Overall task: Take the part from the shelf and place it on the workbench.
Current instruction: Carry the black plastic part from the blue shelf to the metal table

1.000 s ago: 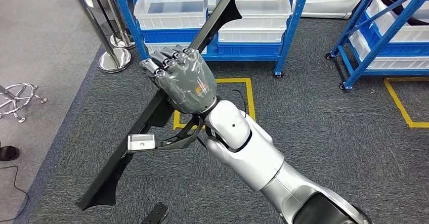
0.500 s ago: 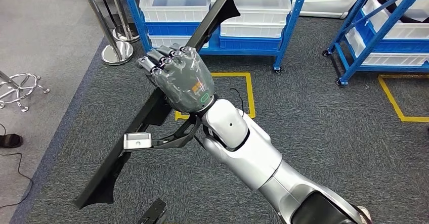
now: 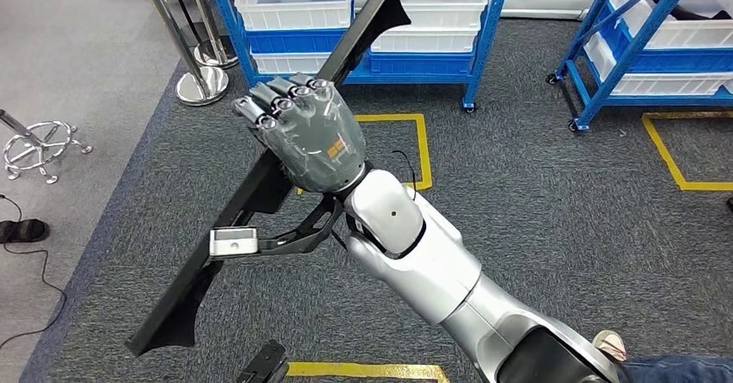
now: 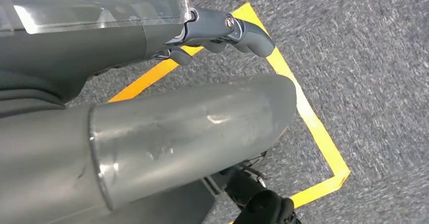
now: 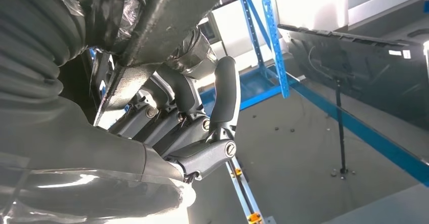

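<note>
No text, brand name or number can be read anywhere in these views. The back of the right hand (image 3: 313, 143) carries a small orange mark, but it is too blurred to make out as letters or digits. On the dark carpet (image 3: 536, 193), yellow tape lines (image 3: 422, 150) outline floor bays, and these are plain markings with no writing on them.
</note>
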You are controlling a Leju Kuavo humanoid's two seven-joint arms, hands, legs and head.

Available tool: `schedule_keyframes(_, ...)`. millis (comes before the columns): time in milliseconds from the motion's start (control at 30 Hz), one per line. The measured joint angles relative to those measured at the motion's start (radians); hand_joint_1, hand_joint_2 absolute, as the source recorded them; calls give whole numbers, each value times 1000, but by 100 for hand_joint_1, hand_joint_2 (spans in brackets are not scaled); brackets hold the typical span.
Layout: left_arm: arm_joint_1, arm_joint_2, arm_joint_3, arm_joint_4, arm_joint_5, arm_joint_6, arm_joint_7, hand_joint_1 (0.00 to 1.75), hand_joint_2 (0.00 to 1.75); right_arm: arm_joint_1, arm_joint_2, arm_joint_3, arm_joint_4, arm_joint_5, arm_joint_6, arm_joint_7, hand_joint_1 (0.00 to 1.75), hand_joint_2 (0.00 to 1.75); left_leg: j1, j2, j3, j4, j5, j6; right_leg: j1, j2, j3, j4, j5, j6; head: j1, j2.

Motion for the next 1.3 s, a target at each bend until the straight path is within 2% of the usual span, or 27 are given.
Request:
schedule_keyframes(33, -1, 0, 0, 0, -1, 2, -1, 0, 0, 0, 0, 0, 0, -5, 2, -2, 175, 175, -3, -1, 41, -62, 0, 5, 1, 0, -4, 1, 5, 5, 0, 0)
schedule_keyframes(67, -3, 0, 0, 0, -1, 4, -3, 0, 0, -1, 0, 0, -1, -12, 10, -6, 175, 175, -6, -1, 68, -107, -8, 10, 1, -1, -6, 1, 10, 10, 0, 0)
schedule_keyframes(133, -3, 0, 0, 0, -1, 6, -8, 0, 0, -4, 0, 0, -1, -27, 32, -17, 175, 175, -9, -1, 78, -136, -16, 20, 1, -2, -8, -3, 21, 23, 0, 0)
schedule_keyframes(200, -2, -1, 0, 0, -3, 7, -10, 0, 0, -8, -2, 0, -1, -33, 49, -28, 175, 175, -5, 2, 77, -148, -2, 36, 1, -1, -16, 10, 13, 33, 0, 0)
schedule_keyframes(267, -3, -3, -1, 0, -6, 7, -12, 0, 0, -15, -5, 0, -1, -39, 62, -34, 175, 175, -2, 6, 71, -157, 13, 51, 0, 1, -52, 89, -44, 41, 0, 0)
schedule_keyframes(333, -3, -3, -1, 0, -9, 7, -14, 0, 0, -19, -10, 1, -1, -52, 76, -37, 175, 175, -3, 12, 60, -155, 19, 57, -2, 1, -101, 212, -108, 47, 0, 0)
schedule_keyframes(367, -1, -4, -1, 0, -10, 7, -14, 0, 0, -19, -13, 1, -1, -59, 80, -37, 175, 175, -4, 16, 55, -152, 21, 58, -2, 1, -114, 251, -119, 48, 0, 0)
schedule_keyframes(400, 0, -4, -2, 0, -10, 7, -14, 0, 0, -19, -15, 2, -1, -66, 82, -38, 175, 175, -4, 20, 50, -148, 22, 57, -3, 0, -110, 255, -113, 49, 0, 0)
schedule_keyframes(433, 0, -4, -2, 0, -11, 7, -15, 0, 0, -20, -17, 2, -1, -72, 82, -38, 175, 175, -4, 26, 47, -143, 22, 56, -3, -4, -87, 222, -90, 48, 0, 0)
schedule_keyframes(500, 0, -5, -4, 0, -12, 7, -15, 0, 0, -23, -18, 3, -3, -78, 82, -38, 175, 175, -7, 38, 42, -131, 16, 50, 2, -33, -13, 98, -40, 41, 0, 0)
schedule_keyframes(533, 0, -6, -4, 0, -12, 7, -16, 0, 0, -26, -17, 4, -5, -81, 82, -38, 175, 175, -9, 45, 39, -124, 13, 45, 6, -49, 13, 48, -27, 35, 0, 0)
schedule_keyframes(567, 0, -6, -4, 0, -13, 7, -16, 0, 0, -28, -17, 5, -6, -83, 81, -38, 175, 175, -12, 52, 37, -120, 11, 41, 10, -59, 25, 19, -23, 30, 0, 0)
schedule_keyframes(600, 0, -6, -4, 0, -13, 7, -16, 0, 0, -29, -17, 6, -7, -84, 81, -38, 175, 175, -15, 60, 35, -118, 11, 37, 13, -60, 25, 11, -26, 24, 0, 0)
schedule_keyframes(667, -1, -6, -5, 0, -14, 7, -16, 0, 0, -29, -17, 6, -8, -86, 81, -38, 175, 175, -15, 74, 34, -117, 7, 28, 11, -40, 20, 5, -19, 12, 0, 0)
schedule_keyframes(733, -2, -6, -5, 0, -15, 7, -16, 0, 0, -31, -16, 7, -9, -86, 81, -38, 175, 175, -11, 54, 21, -84, -22, 18, 6, -22, 19, -3, -10, -1, 0, 0)
schedule_keyframes(800, -1, -6, -5, 0, -16, 7, -16, 0, 0, -33, -15, 8, -9, -90, 81, -38, 175, 175, -6, 19, -25, 24, -86, 9, 3, -4, 16, -5, -4, -9, 0, 0)
schedule_keyframes(833, 0, -6, -5, 0, -17, 7, -16, 0, 0, -33, -15, 8, -9, -93, 81, -38, 175, 175, -5, 10, -53, 89, -113, 7, 3, 7, 13, -5, -2, -11, 0, 0)
schedule_keyframes(867, 1, -6, -5, 0, -17, 7, -16, 0, 0, -33, -15, 8, -9, -96, 81, -38, 175, 175, -4, 6, -74, 137, -127, 5, 4, 18, 11, -3, 0, -11, 0, 0)
schedule_keyframes(900, 1, -6, -5, 0, -17, 7, -16, 0, 0, -32, -15, 8, -9, -99, 81, -38, 175, 175, -3, 5, -81, 151, -121, 4, 4, 29, 9, -2, 1, -11, 0, 0)
schedule_keyframes(933, 1, -6, -5, 0, -17, 7, -16, 0, 0, -32, -15, 8, -9, -102, 81, -38, 175, 175, -2, 2, -69, 126, -96, 5, 4, 41, 7, 1, 2, -10, 0, 0)
schedule_keyframes(967, 0, -6, -5, 0, -18, 7, -16, 0, 0, -32, -15, 8, -10, -104, 81, -38, 175, 175, -1, -5, -42, 69, -59, 8, 4, 52, 7, 3, 2, -9, 0, 0)
schedule_keyframes(1033, -1, -5, -5, 0, -18, 7, -16, 0, 0, -33, -15, 8, -13, -106, 81, -38, 175, 175, 1, -46, 17, -54, -7, 15, 2, 74, 3, 7, 6, -3, 0, 0)
schedule_keyframes(1100, -2, -4, -6, 0, -18, 7, -16, 0, 0, -35, -14, 9, -16, -106, 81, -38, 175, 175, 0, -73, 40, -109, 1, 20, -3, 93, -8, 7, 14, 10, 0, 0)
schedule_keyframes(1167, -4, -5, -6, 0, -18, 7, -15, 0, 0, -35, -16, 9, -17, -107, 80, -39, 175, 175, 0, -59, 43, -125, 7, 28, -5, 109, -16, 1, 24, 26, 0, 0)
schedule_keyframes(1200, -5, -5, -7, 0, -18, 7, -16, 0, 0, -35, -17, 9, -18, -107, 80, -40, 175, 175, 1, -48, 45, -134, 14, 34, -4, 100, -19, 3, 22, 33, 1, 0)
schedule_keyframes(1233, -6, -6, -8, 0, -18, 7, -16, 0, 0, -36, -18, 9, -19, -107, 80, -40, 175, 175, 3, -37, 48, -143, 20, 41, -2, 81, -27, 18, 9, 37, 1, 0)
schedule_keyframes(1300, -6, -7, -9, 0, -18, 7, -16, 0, 0, -38, -19, 9, -22, -107, 80, -41, 175, 175, 2, -11, 49, -152, 28, 50, -1, 30, -68, 109, -48, 43, 1, 0)
